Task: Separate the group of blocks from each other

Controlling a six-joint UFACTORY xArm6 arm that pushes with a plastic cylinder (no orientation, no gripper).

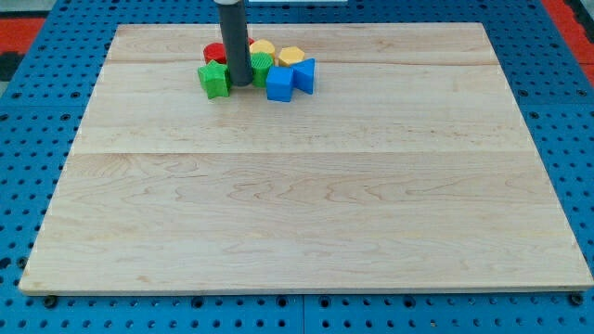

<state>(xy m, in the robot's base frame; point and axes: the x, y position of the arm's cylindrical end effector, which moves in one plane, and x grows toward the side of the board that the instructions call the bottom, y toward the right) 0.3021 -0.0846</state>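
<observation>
Board [306, 186] of pale wood fills the view and is bare except at about twelve o'clock, where the whole cluster sits packed together: blue cube [279, 83] and a second blue block [304, 74] touching at its three o'clock side, two yellow blocks [290, 56] [263, 46] and a red block [215, 52] behind, a green block [213, 80] at nine o'clock and another green block [262, 67] in the middle. My tip [240, 83] stands between the two green ones, a good spot, I judge, for wedging them apart. I carry no pincer, only a rod, so nothing is gripped.
</observation>
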